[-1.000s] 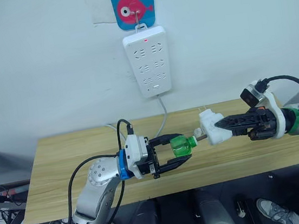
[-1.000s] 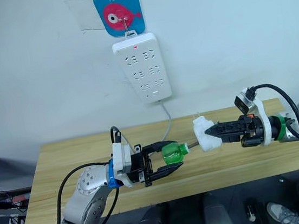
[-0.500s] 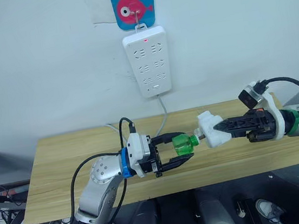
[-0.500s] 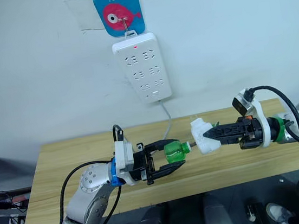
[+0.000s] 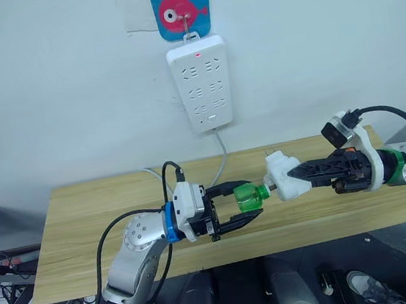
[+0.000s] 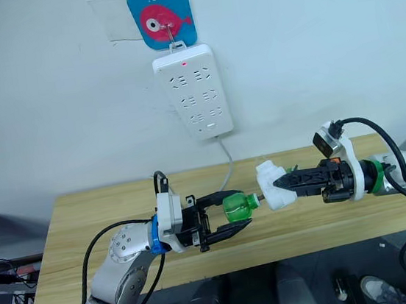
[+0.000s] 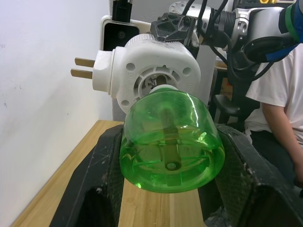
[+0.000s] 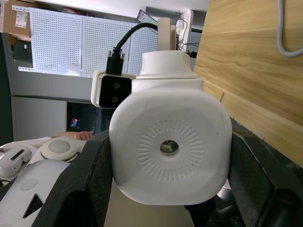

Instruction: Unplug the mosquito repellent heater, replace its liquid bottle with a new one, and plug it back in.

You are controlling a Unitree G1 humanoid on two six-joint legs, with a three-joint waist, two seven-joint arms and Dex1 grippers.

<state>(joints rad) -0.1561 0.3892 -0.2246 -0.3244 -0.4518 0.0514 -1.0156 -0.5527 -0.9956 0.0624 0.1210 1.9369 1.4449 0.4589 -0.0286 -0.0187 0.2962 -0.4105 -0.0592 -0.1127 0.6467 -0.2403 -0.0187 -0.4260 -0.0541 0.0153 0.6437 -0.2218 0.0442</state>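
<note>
A robotics test room, laid out as a mock household corner. At centre frame a plain light-wood tabletop [image 5: 77, 212] stands against a bare white wall [image 5: 54, 88]; at the top, a white power strip [image 5: 201, 84] hangs from a hook on a blue fish plaque [image 5: 181, 7], its cord [image 5: 221, 157] trailing down onto the wood. Loose cables and gear [image 5: 6, 295] crowd the floor at lower left. The wrist views take in white pegboard panels [image 8: 61, 42] and a cardboard box [image 8: 16, 16] at upper left, and a seated person in a white shirt [image 7: 279, 94] at the right edge.
</note>
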